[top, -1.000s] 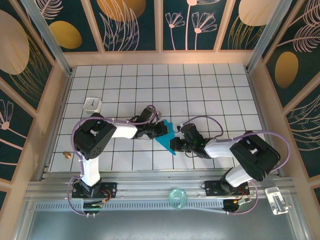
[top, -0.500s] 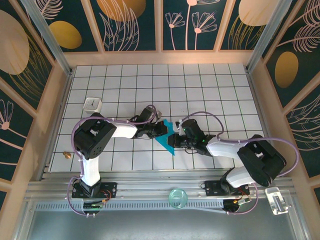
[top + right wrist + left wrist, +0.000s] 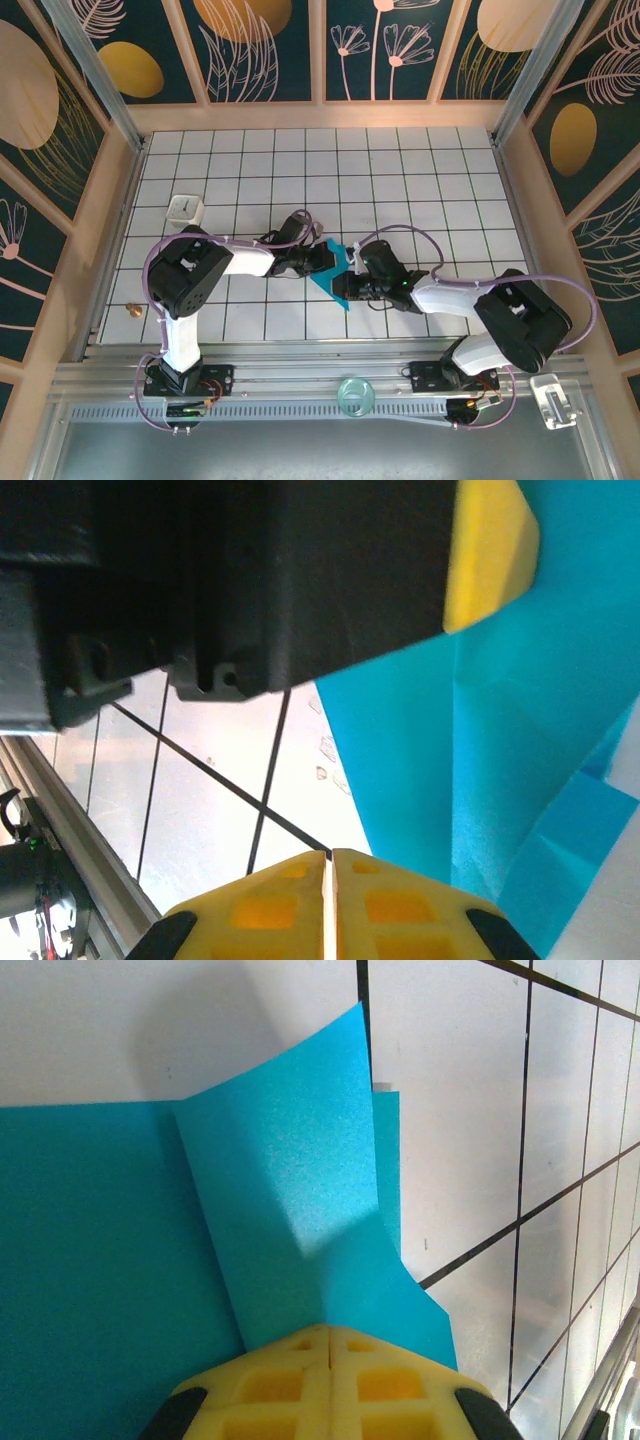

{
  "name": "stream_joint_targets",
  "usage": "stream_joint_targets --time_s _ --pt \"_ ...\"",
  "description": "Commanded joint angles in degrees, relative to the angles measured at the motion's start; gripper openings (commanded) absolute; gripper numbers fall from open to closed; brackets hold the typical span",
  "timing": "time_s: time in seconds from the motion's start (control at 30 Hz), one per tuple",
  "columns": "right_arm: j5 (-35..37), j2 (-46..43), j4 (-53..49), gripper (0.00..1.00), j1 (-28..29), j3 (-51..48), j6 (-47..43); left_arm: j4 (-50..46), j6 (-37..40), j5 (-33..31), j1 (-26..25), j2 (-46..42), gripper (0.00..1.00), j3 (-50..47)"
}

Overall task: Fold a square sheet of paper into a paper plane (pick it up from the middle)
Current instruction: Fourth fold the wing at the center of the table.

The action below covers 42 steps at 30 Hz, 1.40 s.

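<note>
The square sheet of paper [image 3: 333, 285] is teal-blue and lies folded into a pointed shape on the white grid, between the two arms. My left gripper [image 3: 325, 258] reaches it from the left. In the left wrist view that gripper [image 3: 328, 1328] is shut, and a raised flap of the paper [image 3: 290, 1180] runs up out of its seam. My right gripper [image 3: 350, 287] comes in from the right. In the right wrist view it [image 3: 328, 854] is slightly open, its tips on the white tile at the paper's [image 3: 520, 730] edge. One yellow finger [image 3: 490, 550] of the left gripper shows above.
A small white cube [image 3: 185, 209] stands at the left of the grid. A small brown object [image 3: 132, 310] lies near the left wall. A clear ring [image 3: 353, 396] and a clear plastic piece [image 3: 553, 400] sit on the front rail. Wooden walls border the table.
My right gripper has moved left, closer against the paper and the left gripper. The left arm has held still with the paper.
</note>
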Motion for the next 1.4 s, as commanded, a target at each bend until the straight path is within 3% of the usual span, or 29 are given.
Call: stream_joint_targets --time_s 0.0,0.9,1.37 --pt "0.2 0.9 -2.6 0.09 0.4 -1.1 -0.3 -6.3 1.8 -5.9 1.3 4.1 0.0 -1.5" --pt "-0.9 4.7 -2.6 0.06 -2.0 -4.5 -3.2 -6.2 2.0 -6.0 1.3 4.4 0.0 -1.9" --pt "-0.2 0.8 -7.8 0.02 1.9 -9.9 0.2 -6.5 2.4 -6.1 1.4 5.2 0.0 -1.5"
